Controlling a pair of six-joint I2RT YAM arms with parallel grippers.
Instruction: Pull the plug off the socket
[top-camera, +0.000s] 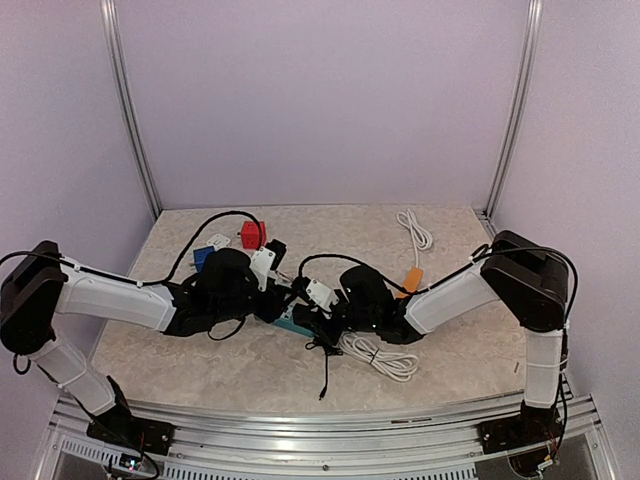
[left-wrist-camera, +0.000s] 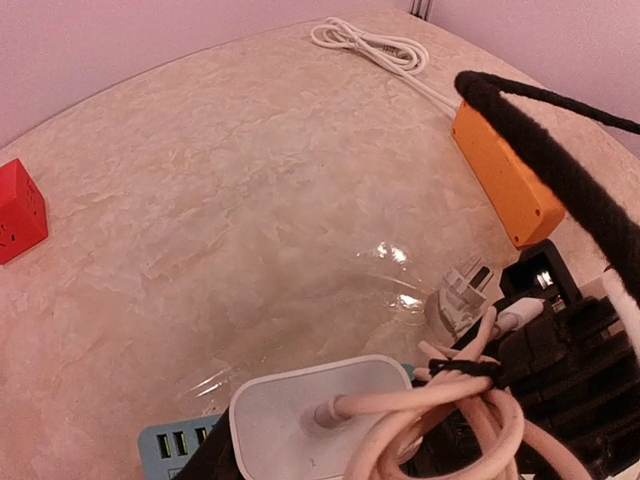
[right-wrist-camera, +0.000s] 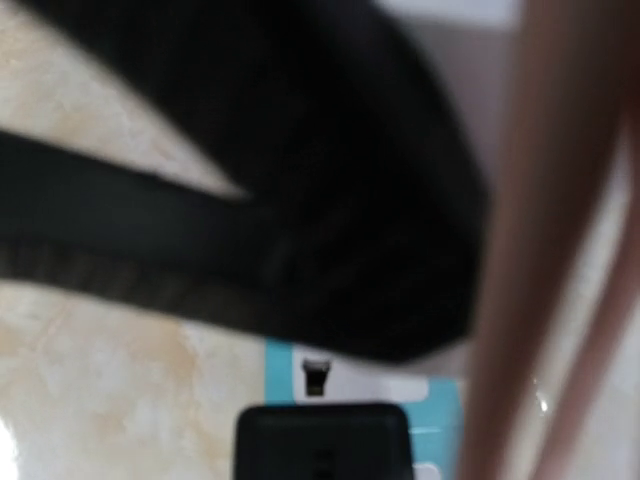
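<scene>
Plastic everywhere: a red cube socket (left-wrist-camera: 20, 210) at far left, then the rounded white plug (left-wrist-camera: 320, 415) held above the pale-blue socket (left-wrist-camera: 175, 445) at lower centre, looped cream cables (left-wrist-camera: 390, 405), and a boxy orange strip (left-wrist-camera: 505, 180) at right. Left gripper (top-camera: 280, 298) and right gripper (top-camera: 318, 318) crowd the socket — I cannot tell how their jaws stand. Beige marbled table (top-camera: 450, 370), smooth lilac walls (top-camera: 320, 100).

A robotics lab test cell, not a home or a shop. Plain lilac walls (top-camera: 320, 100) framed by aluminium posts (top-camera: 130, 120) box in a marble-patterned counter (top-camera: 330, 225). Two arms (top-camera: 110, 295) are bolted to a metal rail (top-camera: 330, 425) with exposed wiring. The counter carries only practice props, among them a blue socket strip (top-camera: 293, 322), a red cube socket (top-camera: 251, 235), an orange power strip (top-camera: 411, 279) and a coiled white cable (top-camera: 415, 230).
</scene>
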